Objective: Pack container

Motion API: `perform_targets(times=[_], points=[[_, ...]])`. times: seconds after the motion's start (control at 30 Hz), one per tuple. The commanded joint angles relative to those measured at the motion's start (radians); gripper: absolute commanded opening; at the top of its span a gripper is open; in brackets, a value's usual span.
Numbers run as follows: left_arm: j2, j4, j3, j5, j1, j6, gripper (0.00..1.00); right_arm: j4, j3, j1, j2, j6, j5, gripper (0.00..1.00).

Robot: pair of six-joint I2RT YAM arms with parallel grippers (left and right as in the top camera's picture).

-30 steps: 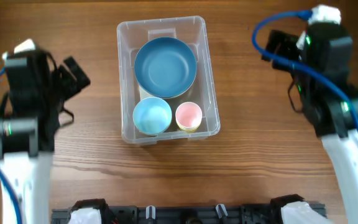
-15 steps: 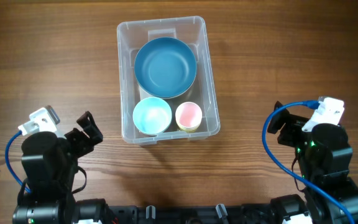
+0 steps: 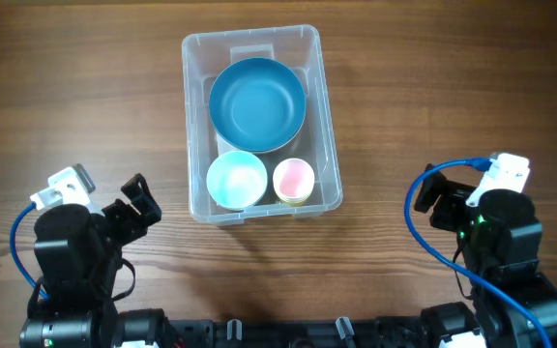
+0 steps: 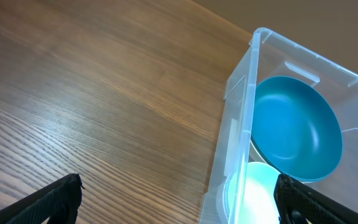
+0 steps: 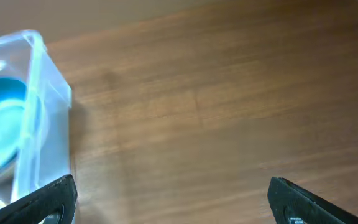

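The clear plastic container (image 3: 193, 116) stands on the wooden table at centre back. Inside it lie a large blue bowl (image 3: 257, 104), a small light-blue bowl (image 3: 236, 180) and a small pink cup (image 3: 294, 180). The container also shows in the left wrist view (image 4: 238, 124) and in the right wrist view (image 5: 42, 124). My left gripper (image 4: 179, 202) is open and empty, raised at the front left, apart from the container. My right gripper (image 5: 173, 199) is open and empty, at the front right.
The left arm (image 3: 71, 261) and right arm (image 3: 491, 246) are folded back near the table's front edge. A black rail (image 3: 288, 333) runs along the front edge. Blue cables loop off each arm.
Both arms have drawn back from beside the container to the front edge of the table over the last second. In the last half second they barely moved. The container's contents are unchanged.
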Motion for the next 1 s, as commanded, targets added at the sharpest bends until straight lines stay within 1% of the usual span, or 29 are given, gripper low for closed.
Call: perform_targets(times=[0.0,0.07,0.13,0.2,0.27,0.43,0.53,0.63,0.77,0.8,0.87,0.93,0.97], points=[[0.005,0.002,-0.002,0.012,0.003,0.012,1.00,-0.039,-0.004,0.003,-0.006,-0.012,-0.020,1.00],[0.005,0.000,-0.002,0.012,0.003,0.012,1.00,-0.031,-0.005,0.003,-0.017,-0.048,-0.061,1.00],[0.005,0.000,-0.002,0.012,0.003,0.012,1.00,-0.014,-0.012,0.003,-0.046,-0.184,-0.131,1.00],[0.005,0.000,-0.002,0.012,0.003,0.012,1.00,0.039,-0.060,0.003,-0.108,-0.317,-0.211,1.00],[0.005,0.000,-0.002,0.012,0.003,0.012,1.00,0.090,-0.135,0.003,-0.195,-0.365,-0.269,1.00],[0.005,0.000,-0.002,0.012,0.003,0.012,1.00,0.180,-0.319,0.002,-0.440,-0.362,-0.307,1.00],[0.005,0.000,-0.002,0.012,0.003,0.012,1.00,0.230,-0.400,0.002,-0.543,-0.362,-0.329,1.00],[0.005,0.000,-0.002,0.012,0.003,0.012,1.00,0.351,-0.474,-0.004,-0.592,-0.362,-0.328,1.00],[0.005,0.000,-0.002,0.012,0.003,0.012,1.00,0.573,-0.589,-0.023,-0.599,-0.370,-0.328,1.00],[0.005,0.000,-0.002,0.012,0.003,0.012,1.00,0.637,-0.619,-0.025,-0.599,-0.381,-0.329,1.00],[0.005,0.000,-0.002,0.012,0.003,0.012,1.00,0.846,-0.718,-0.035,-0.600,-0.396,-0.328,1.00],[0.005,0.000,-0.002,0.012,0.003,0.012,1.00,0.907,-0.766,-0.040,-0.600,-0.395,-0.329,1.00],[0.005,0.000,-0.002,0.012,0.003,0.012,1.00,0.905,-0.776,-0.041,-0.600,-0.396,-0.328,1.00]])
